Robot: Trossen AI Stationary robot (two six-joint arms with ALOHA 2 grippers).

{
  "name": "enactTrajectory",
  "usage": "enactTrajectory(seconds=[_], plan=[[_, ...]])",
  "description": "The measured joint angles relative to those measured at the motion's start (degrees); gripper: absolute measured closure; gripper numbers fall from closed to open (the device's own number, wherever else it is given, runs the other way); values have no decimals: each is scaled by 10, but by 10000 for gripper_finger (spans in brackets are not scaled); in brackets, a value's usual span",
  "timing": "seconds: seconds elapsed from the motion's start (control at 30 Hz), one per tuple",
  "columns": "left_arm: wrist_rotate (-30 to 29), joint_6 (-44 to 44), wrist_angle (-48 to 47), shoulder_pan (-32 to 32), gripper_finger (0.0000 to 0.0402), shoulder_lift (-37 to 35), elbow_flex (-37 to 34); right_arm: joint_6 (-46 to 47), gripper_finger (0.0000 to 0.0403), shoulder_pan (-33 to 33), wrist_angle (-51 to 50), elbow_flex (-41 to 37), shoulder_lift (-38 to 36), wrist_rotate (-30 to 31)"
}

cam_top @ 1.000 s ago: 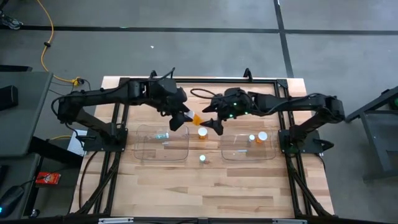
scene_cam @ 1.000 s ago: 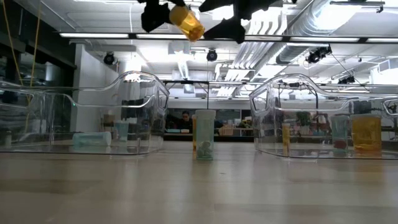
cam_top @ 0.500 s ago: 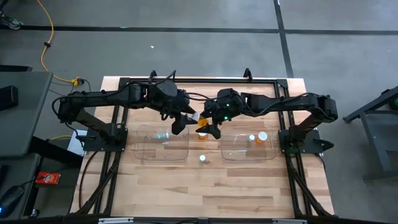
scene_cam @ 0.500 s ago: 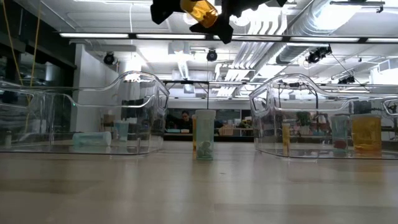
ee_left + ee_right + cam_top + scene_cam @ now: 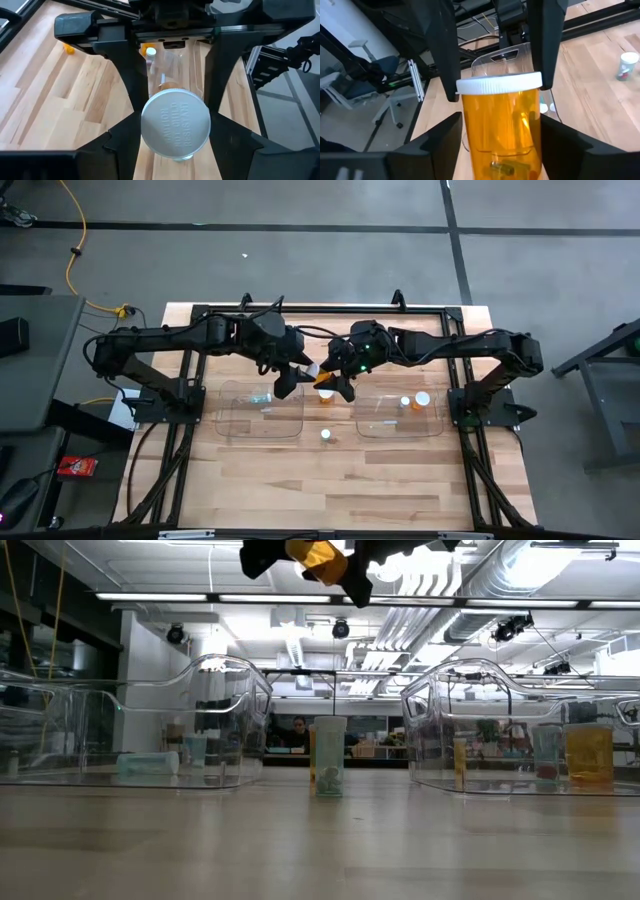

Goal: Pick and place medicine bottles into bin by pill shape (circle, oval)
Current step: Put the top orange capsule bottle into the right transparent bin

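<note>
Two clear bins: left bin (image 5: pixel 262 412) holds one pale bottle (image 5: pixel 260 397); right bin (image 5: pixel 400 415) holds two white-capped bottles (image 5: pixel 422 399). Left gripper (image 5: pixel 297 372) and right gripper (image 5: pixel 338 380) both clasp an amber bottle (image 5: pixel 322 375) aloft between the bins.

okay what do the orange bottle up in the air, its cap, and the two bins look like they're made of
Orange bottle: translucent amber plastic, probably; contents show through. Its cap: matte white plastic with raised lettering. Bins: clear, glossy plastic by the look; the wood table shows through.
</note>
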Motion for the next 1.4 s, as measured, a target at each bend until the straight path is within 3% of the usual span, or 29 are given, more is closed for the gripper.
enactTrajectory(seconds=[0.33,0.67,0.9,1.17,1.27,1.4], plan=[[1,-2,-1,0,211,0,0,-12,240,-2,-1,0,0,-2],[14,-14,-1,0,209,0,0,-10,232,-2,-1,0,0,-5],[24,-17,-1,1,158,-5,3,-20,236,-5,-1,-1,-9,-6],[50,23,-34,8,116,-14,73,-32,237,-30,-24,-1,-62,-3],[49,35,-35,16,116,-32,82,-32,237,-36,-47,-1,-97,16],[36,50,18,18,121,-65,67,-33,237,-24,-92,-8,-142,86]])
